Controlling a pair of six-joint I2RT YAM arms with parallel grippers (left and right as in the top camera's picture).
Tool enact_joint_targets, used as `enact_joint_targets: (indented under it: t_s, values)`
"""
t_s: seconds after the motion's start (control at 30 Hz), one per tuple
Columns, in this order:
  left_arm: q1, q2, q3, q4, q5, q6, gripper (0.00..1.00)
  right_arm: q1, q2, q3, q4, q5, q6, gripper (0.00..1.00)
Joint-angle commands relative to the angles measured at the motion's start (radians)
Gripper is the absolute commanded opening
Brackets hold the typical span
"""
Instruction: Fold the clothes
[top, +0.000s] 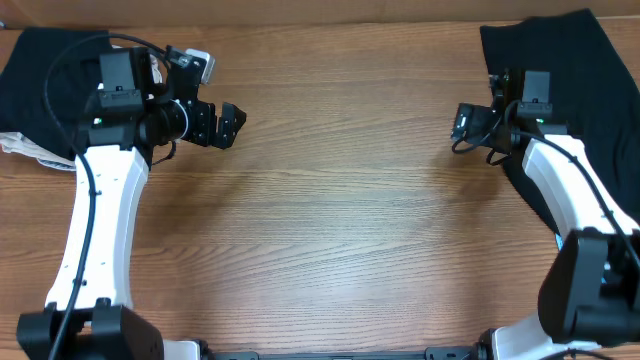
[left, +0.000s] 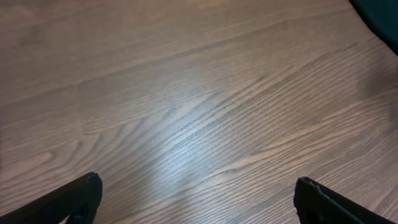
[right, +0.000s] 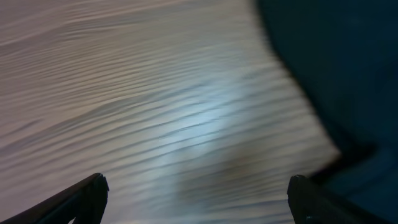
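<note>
A black garment (top: 590, 80) lies spread at the table's right side, partly under my right arm. It fills the upper right of the right wrist view (right: 336, 62). A second black garment (top: 35, 70) lies at the far left corner, partly hidden by my left arm. My left gripper (top: 225, 125) is open and empty above bare wood, right of that garment; its fingers (left: 199, 199) frame only wood. My right gripper (top: 462, 125) is open and empty just left of the right garment's edge; between its fingers (right: 199, 199) only wood shows.
The wooden table (top: 340, 210) spans the view. A white patterned piece of cloth (top: 25, 148) pokes out at the left edge under the black garment. A dark cloth corner (left: 379, 18) shows in the left wrist view's top right.
</note>
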Motion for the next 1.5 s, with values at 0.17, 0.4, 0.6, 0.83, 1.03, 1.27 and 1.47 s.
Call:
enact_joint_targets:
  t_s: [0.17, 0.4, 0.6, 0.83, 1.03, 1.27, 1.47]
  values:
    - [-0.019, 0.105, 0.020, 0.000, 0.034, -0.014, 1.00, -0.143, 0.071, 0.026, 0.045, 0.158, 0.042, 1.00]
    - [-0.041, 0.152, 0.020, 0.012, 0.022, -0.006, 1.00, -0.319, 0.072, 0.026, 0.035, -0.023, -0.057, 1.00]
    - [-0.041, 0.164, 0.020, 0.015, 0.022, -0.006, 1.00, -0.377, 0.082, 0.026, 0.015, -0.150, -0.177, 0.90]
    - [-0.041, 0.164, 0.020, 0.016, 0.022, -0.006, 1.00, -0.375, 0.145, 0.026, 0.055, -0.187, -0.246, 0.84]
    - [-0.041, 0.164, 0.020, 0.021, 0.022, -0.006, 1.00, -0.375, 0.211, 0.026, 0.104, -0.190, -0.257, 0.71]
    - [-0.041, 0.164, 0.020, 0.028, 0.022, -0.006, 1.00, -0.374, 0.201, 0.028, 0.097, -0.206, -0.203, 0.04]
    - [-0.041, 0.164, 0.020, 0.042, 0.022, -0.006, 1.00, -0.364, 0.133, 0.029, 0.084, -0.227, -0.145, 0.04]
